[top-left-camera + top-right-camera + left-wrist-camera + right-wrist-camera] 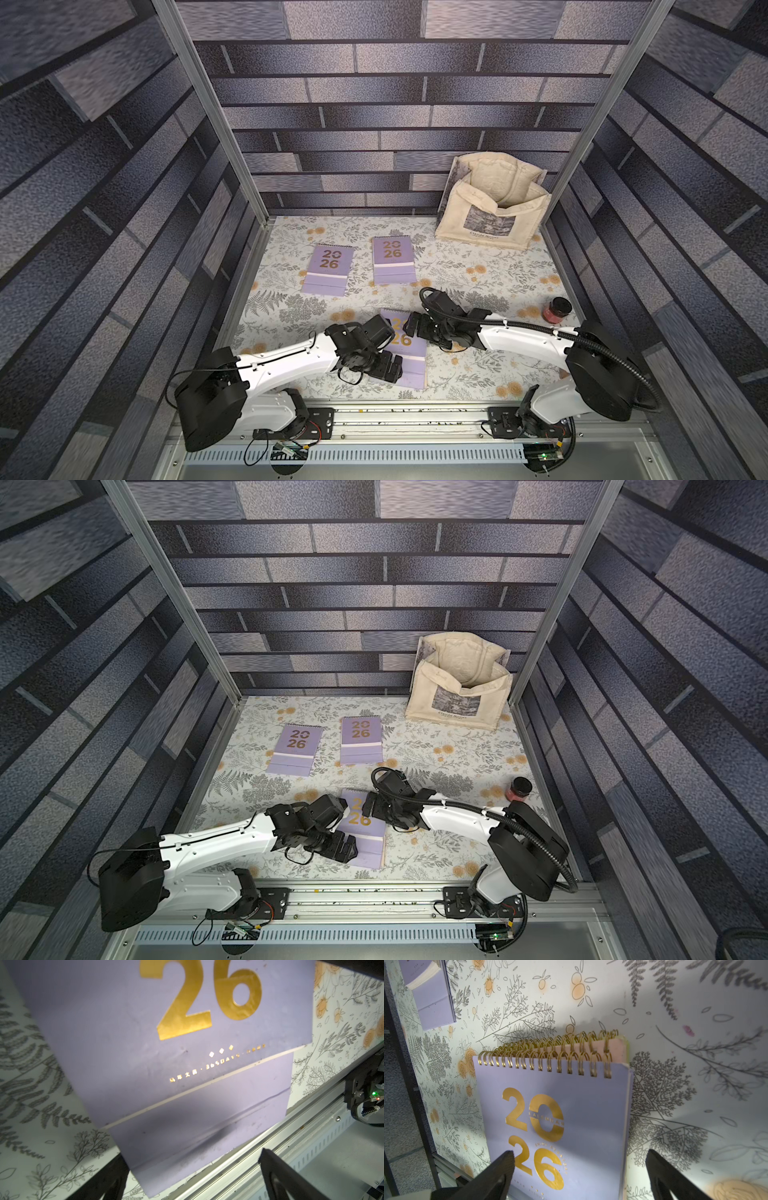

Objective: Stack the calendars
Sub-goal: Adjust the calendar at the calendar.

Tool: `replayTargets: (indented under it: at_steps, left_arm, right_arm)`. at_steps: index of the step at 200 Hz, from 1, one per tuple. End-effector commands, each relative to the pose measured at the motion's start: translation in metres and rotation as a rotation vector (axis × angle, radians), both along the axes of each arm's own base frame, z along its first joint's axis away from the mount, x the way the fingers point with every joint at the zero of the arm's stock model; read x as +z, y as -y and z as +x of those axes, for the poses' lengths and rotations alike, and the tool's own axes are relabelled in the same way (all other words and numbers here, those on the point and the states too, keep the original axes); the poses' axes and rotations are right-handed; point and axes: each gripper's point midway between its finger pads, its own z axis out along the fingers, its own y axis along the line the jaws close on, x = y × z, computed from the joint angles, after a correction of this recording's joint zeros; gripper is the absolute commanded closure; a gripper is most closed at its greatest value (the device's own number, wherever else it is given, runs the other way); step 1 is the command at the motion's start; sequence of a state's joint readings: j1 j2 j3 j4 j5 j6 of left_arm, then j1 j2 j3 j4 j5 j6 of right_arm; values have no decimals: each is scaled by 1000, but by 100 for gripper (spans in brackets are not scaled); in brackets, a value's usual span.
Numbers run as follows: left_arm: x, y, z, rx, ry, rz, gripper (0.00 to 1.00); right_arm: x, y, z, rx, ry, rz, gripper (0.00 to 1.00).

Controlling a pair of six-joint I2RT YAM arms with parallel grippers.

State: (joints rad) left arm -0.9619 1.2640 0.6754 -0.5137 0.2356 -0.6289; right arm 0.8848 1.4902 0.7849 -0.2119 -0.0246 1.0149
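Left end effector [390,369] over flat lavender calendar [413,361]

Gold-numbered "2026" calendars, flat on the table [478,357].
Lavender left calendar [328,270] and middle calendar [393,259] lie apart toward the back edge; lavender front calendar [415,370] seemingly tops a peach calendar [617,1048] and a yellow-green calendar [626,1045].

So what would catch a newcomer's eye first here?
The near lavender calendar with gold 2026 lies between the open left gripper and right gripper, a peach calendar beneath it. Two more lavender calendars lie farther back; a cream tote bag stands far right.
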Motion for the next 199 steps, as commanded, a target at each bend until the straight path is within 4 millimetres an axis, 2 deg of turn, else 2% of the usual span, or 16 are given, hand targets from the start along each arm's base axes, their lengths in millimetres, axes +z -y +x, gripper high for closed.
replayTargets:
  at_steps: [1, 199]
  left_arm:
    - [5, 6, -2, -16, -8, -6, 0]
    - [0, 9, -5, -27, -13, 11, 0]
  right_arm:
    - [5, -6, 7, 0, 11, 8, 0]
    - [6, -8, 8, 3, 14, 13, 0]
